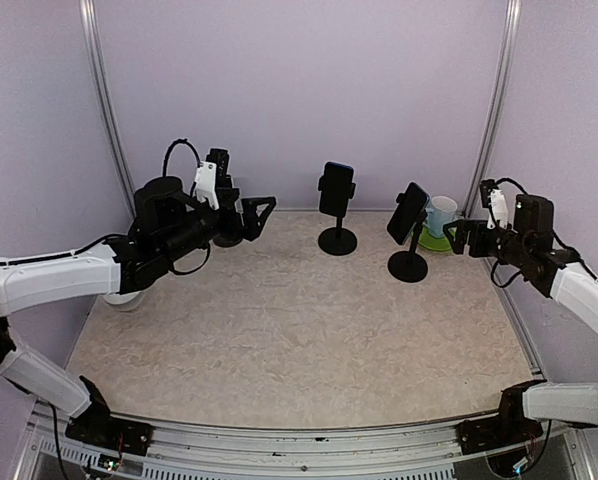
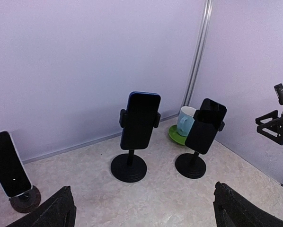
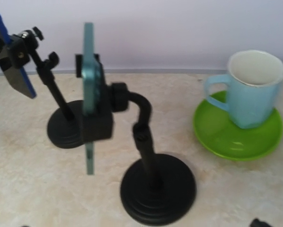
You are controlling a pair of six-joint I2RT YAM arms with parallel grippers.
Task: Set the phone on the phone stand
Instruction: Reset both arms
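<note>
Hovering with jaws spread wide, the left gripper (image 2: 142, 188) is gripping nothing, its dark fingers (image 2: 56, 210) framing the wrist view. The right gripper (image 1: 457, 236) is likewise standing wide and empty, near the pale blue mug (image 3: 252, 90) sitting on a green saucer (image 3: 217, 135). The teal phone (image 3: 88, 40) is sitting clamped in the right stand (image 3: 158, 189); the blue-edged phone (image 1: 336, 187) is resting in the centre stand (image 1: 337, 241). A third phone (image 2: 6, 163) is leaning on a small round base (image 2: 24, 199). Any lettering is too small to read. The beige marbled tabletop (image 1: 279, 340) is meeting lavender walls (image 1: 279, 80).
</note>
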